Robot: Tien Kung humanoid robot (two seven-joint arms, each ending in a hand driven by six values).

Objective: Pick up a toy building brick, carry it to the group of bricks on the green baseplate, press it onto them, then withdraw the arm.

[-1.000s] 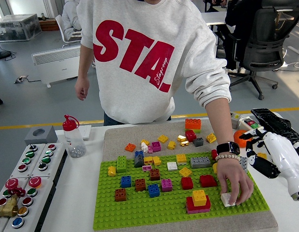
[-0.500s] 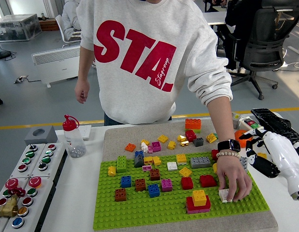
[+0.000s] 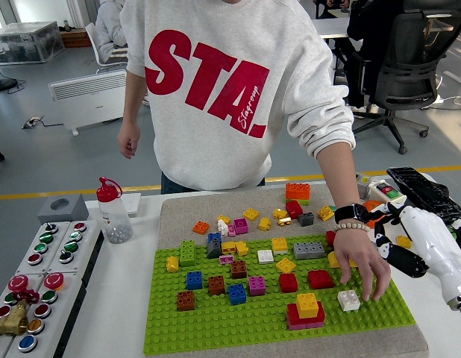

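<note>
The green baseplate (image 3: 215, 324) carries several scattered bricks. A yellow brick on a red and pink stack (image 3: 306, 309) stands near its front right. Just right of that stack a white brick (image 3: 349, 300) sits on the plate. A person's hand (image 3: 362, 266) hovers just above and behind the white brick, fingers spread and off it. My right hand (image 3: 394, 245) hangs at the plate's right edge beside the person's wrist, its fingers loosely spread and holding nothing. My left arm does not show.
A grey mat (image 3: 178, 212) under the plate holds more loose bricks, among them an orange one (image 3: 297, 192). A button panel (image 3: 36, 276) and a red-capped bottle (image 3: 111, 212) stand at the left. A black device (image 3: 421, 190) lies at the right behind my hand.
The person's hand has let go of the white brick on the baseplate and lifted back from it. My right hand has edged slightly left.
</note>
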